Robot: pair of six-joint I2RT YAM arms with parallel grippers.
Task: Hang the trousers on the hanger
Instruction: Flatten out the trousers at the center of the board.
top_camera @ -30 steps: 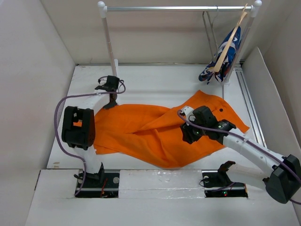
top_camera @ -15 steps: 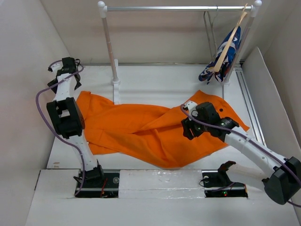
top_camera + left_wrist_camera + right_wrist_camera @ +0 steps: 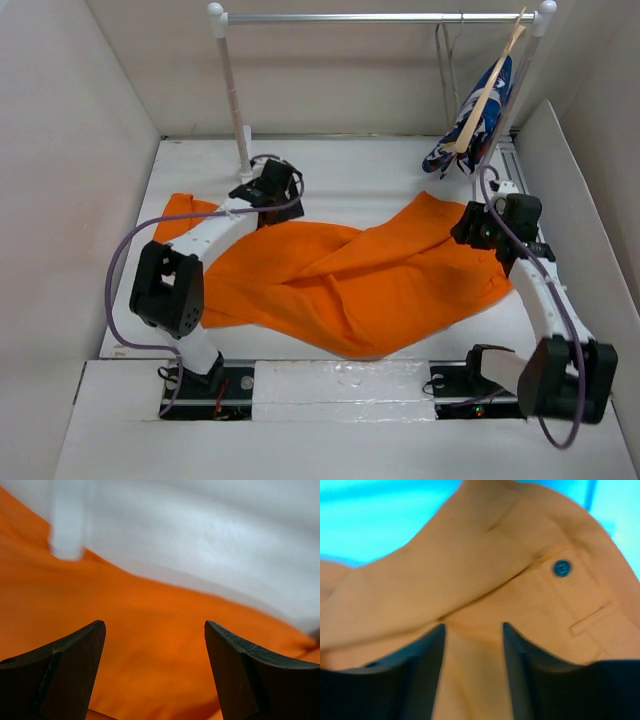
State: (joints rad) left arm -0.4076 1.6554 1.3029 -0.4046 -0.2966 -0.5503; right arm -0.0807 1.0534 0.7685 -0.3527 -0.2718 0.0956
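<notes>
The orange trousers (image 3: 350, 280) lie spread across the table, waistband to the right. Their dark button (image 3: 562, 568) shows in the right wrist view. My left gripper (image 3: 272, 180) hovers over the trousers' upper left edge near the rack post. Its jaws (image 3: 155, 625) are wide open, with only orange cloth (image 3: 150, 600) below them. My right gripper (image 3: 468, 230) is raised over the waistband (image 3: 470, 560). Its jaws (image 3: 473, 625) stand apart, with nothing between the fingers and the cloth lying well below them. The grey wire hanger (image 3: 441, 70) hangs on the rail at the back right, away from both grippers.
A white clothes rack stands at the back, with a post (image 3: 232, 90) and a top bar (image 3: 370, 17). A wooden hanger with a blue patterned garment (image 3: 480, 115) hangs at the bar's right end. White walls enclose the table. A metal track (image 3: 530, 220) runs along the right side.
My left arm swung from the far left corner back to the trousers' upper edge and its jaws opened. My right gripper moved from the trousers' middle to the waistband at the right.
</notes>
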